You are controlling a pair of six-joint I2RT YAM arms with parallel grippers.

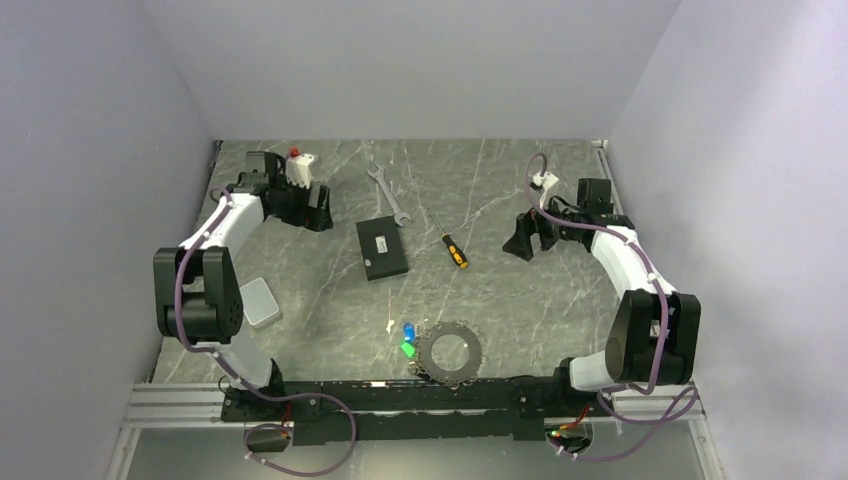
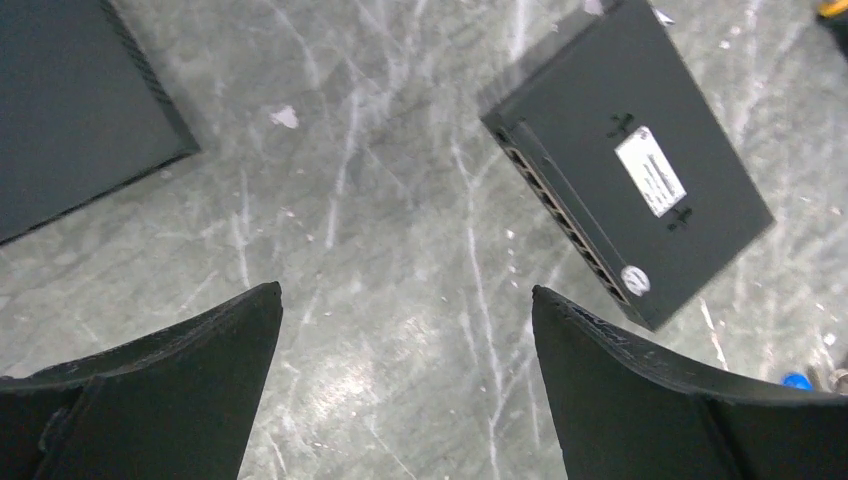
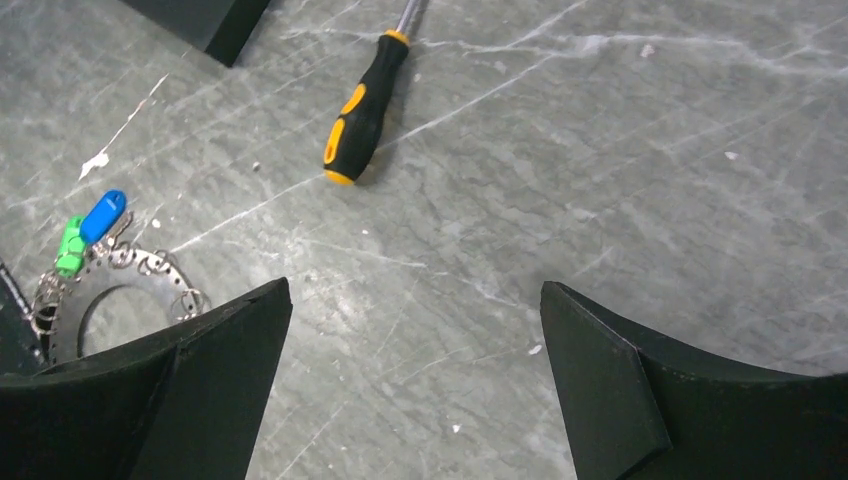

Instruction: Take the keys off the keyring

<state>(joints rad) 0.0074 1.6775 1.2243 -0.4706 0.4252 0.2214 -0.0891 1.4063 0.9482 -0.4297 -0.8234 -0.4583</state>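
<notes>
At front centre, keyring, keys at its left rim, link unclear, left claw spread, right claw spread.

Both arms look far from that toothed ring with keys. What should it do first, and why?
Likely lower the right gripper toward the keyring to steady it: it and the left gripper hang open and empty far away, while the keys sit at its rim.

Keys blue and green, keyring dark grey (table marbled grey).
</notes>
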